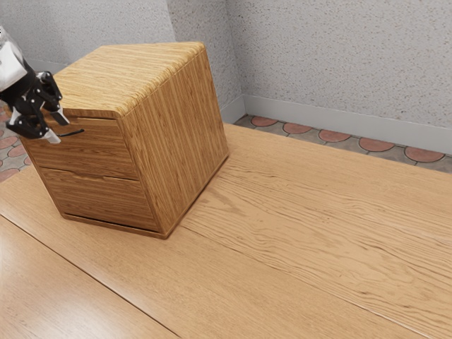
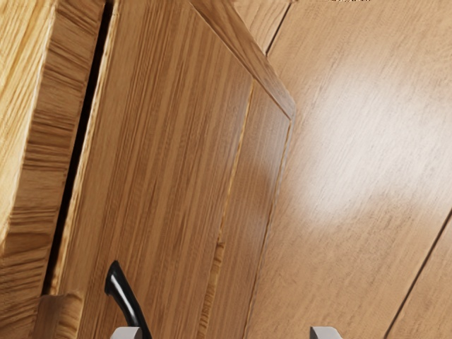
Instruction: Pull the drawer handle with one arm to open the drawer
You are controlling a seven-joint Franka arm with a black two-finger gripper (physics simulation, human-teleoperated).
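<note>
A wooden cabinet (image 1: 176,120) stands on the table, with two drawer fronts facing the exterior view's lower left. The top drawer (image 1: 95,148) carries a thin black handle (image 1: 70,132) at its middle. My black gripper (image 1: 55,128) hovers at that handle, open, with the handle's tip just beyond the fingertips. In the wrist view the curved handle (image 2: 121,293) lies close beside one grey fingertip (image 2: 127,332), while the other fingertip is far off. A thin dark gap runs along the top drawer front (image 2: 162,176) under the cabinet's top.
The lower drawer (image 1: 99,198) sits beneath the top one. The wooden table (image 1: 296,233) stretches wide toward the exterior view's right and front. Grey walls and a tiled floor (image 1: 374,145) lie behind it.
</note>
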